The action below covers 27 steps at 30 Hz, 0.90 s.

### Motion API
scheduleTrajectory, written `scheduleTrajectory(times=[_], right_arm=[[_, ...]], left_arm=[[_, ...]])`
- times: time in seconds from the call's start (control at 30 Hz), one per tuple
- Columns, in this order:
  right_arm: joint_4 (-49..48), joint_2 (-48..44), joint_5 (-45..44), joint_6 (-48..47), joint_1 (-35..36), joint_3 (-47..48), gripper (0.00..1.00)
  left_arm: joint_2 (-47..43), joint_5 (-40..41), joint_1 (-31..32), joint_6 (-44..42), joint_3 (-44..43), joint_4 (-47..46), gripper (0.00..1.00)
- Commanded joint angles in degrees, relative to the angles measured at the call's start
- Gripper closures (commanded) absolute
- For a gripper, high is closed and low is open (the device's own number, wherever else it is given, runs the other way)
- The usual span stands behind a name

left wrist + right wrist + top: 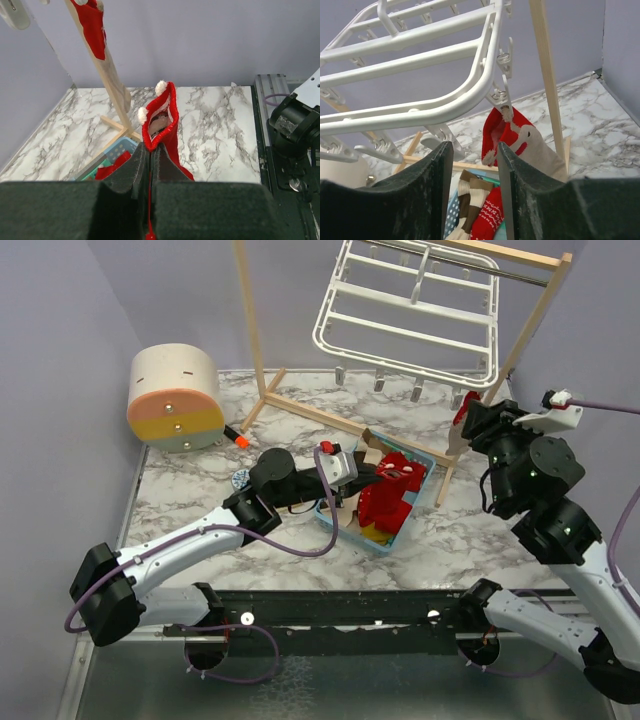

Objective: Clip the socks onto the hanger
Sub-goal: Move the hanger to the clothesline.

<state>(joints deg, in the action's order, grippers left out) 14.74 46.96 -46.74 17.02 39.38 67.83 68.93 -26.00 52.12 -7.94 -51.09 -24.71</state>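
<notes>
Red sock [161, 122] is pinched between the closed fingers of the left tool [151, 152]. It stands up past the fingertips with its cuff gaping; there are white pom-poms on the rim. The light-blue basket [120, 148] sits below this tool and a little to its left, with more red fabric showing inside. Marbled counter [215, 125] spreads out beyond the fingertips.

Right tool [474, 147] is raised, its fingers spread and nothing between them. The curved corner of the white hanger [420, 105] hangs above and ahead of it. One clip [506, 102] on that corner, just beyond the fingertips, grips the clipped sock [501, 131]. This one is red with a pale beige part and hangs down from the rim. An upright of the wooden stand [545, 75] runs just right of the clipped sock, past the right finger.

Under the right tool, seen through the gap between its fingers, a brown-and-cream striped sock [470, 189] and a red patterned sock [487, 217] lie together in the basket.
</notes>
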Motion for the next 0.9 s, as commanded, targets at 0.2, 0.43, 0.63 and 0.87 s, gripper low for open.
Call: scheduleTrajectory(times=[0.2,0.43,0.63,0.87], right_arm=[[16.9,1.3,17.5,1.1,0.3,8.0,0.36],[7.6,1.3,15.5,5.6,0.3,3.2,0.37],[2.9,3.4,7.4,7.9,0.3,2.0,0.42],[-3.3,2.6,2.4,6.1,0.3,-1.0,0.46]], left_arm=[[-2.8,1.8,0.4,-1.1,1.8,-1.7,1.00],[-2.7,1.2,0.4,0.5,1.2,-1.7,1.00],[-2.8,1.0,0.4,1.0,1.3,-1.7,1.00],[-2.9,1.5,0.4,0.3,1.6,-1.7,1.00]])
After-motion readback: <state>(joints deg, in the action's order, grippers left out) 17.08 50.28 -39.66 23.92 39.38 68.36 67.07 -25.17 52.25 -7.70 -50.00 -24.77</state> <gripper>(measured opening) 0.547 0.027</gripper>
